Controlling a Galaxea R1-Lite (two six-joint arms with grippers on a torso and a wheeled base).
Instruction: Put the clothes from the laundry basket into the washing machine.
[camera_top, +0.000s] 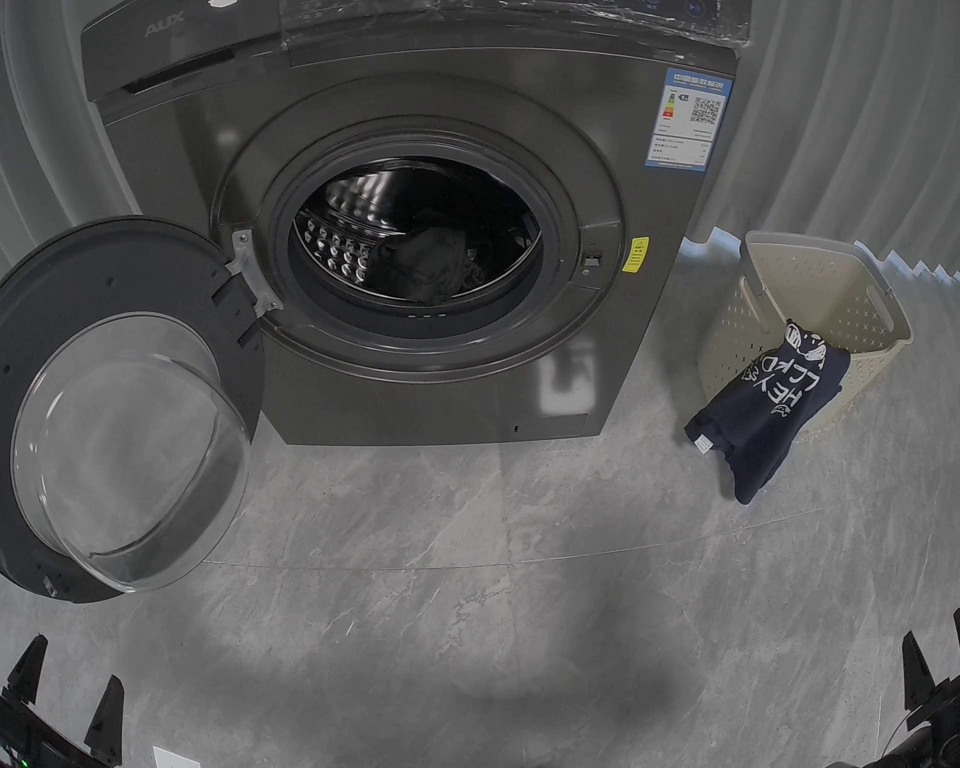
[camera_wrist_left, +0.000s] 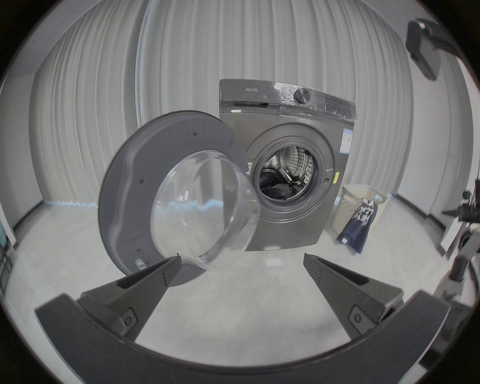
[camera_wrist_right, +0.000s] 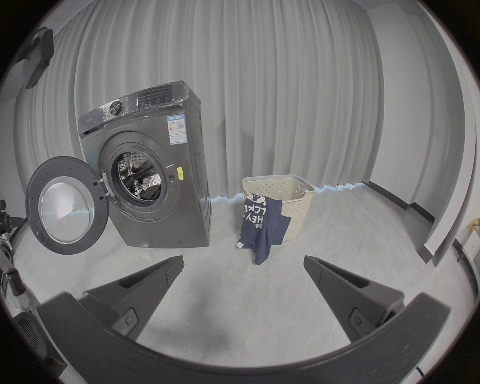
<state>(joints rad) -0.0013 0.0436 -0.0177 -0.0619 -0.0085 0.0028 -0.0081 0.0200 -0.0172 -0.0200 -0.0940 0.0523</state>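
Head view: left hand low near-left, right hand near-right, both spread. Navy printed T-shirt hangs over cream perforated plastic laundry basket rim, well apart, far right.

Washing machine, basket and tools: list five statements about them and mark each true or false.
1. The washing machine has its door swung open. True.
2. A navy shirt hangs over the rim of the laundry basket. True.
3. The drum is empty. False: dark clothing lies inside it.
4. The laundry basket stands on the door's side of the machine. False: it stands on the opposite side, to the robot's right.
5. The left tool grips a garment. False: it is open and holds nothing.
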